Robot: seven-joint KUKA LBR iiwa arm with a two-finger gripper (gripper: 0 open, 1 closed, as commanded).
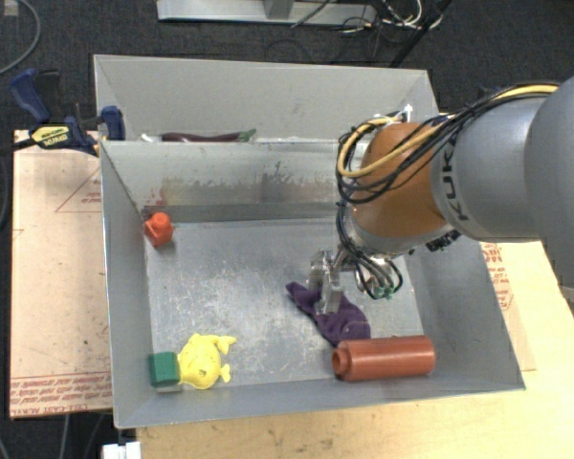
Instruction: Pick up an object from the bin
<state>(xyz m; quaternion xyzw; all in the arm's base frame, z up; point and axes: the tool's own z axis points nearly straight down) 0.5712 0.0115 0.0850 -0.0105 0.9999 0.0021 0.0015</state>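
You have five loose things in the bin (231,256), one of each kind: one purple cloth (344,323), one red-brown cylinder (385,358), one yellow toy animal (203,360), one green block (165,369) and one small orange piece (158,229); the only writing you can read is on the grey arm (517,170), where the letters KU run down its side, the rest hidden behind the cables (364,151); the gripper (327,283) hangs below the orange cover (397,185) and is down at the upper left part of the crumpled purple cloth, right of the bin's middle; you cannot tell how wide it stands, nor whether it has any cloth in its grip; the cylinder lies on its side just beside the cloth's lower edge, near the front wall, and looks to be touching it; the yellow toy and the green block sit touching in the front left corner, well apart from the gripper; the orange piece rests at the back left, against the sloping wall.
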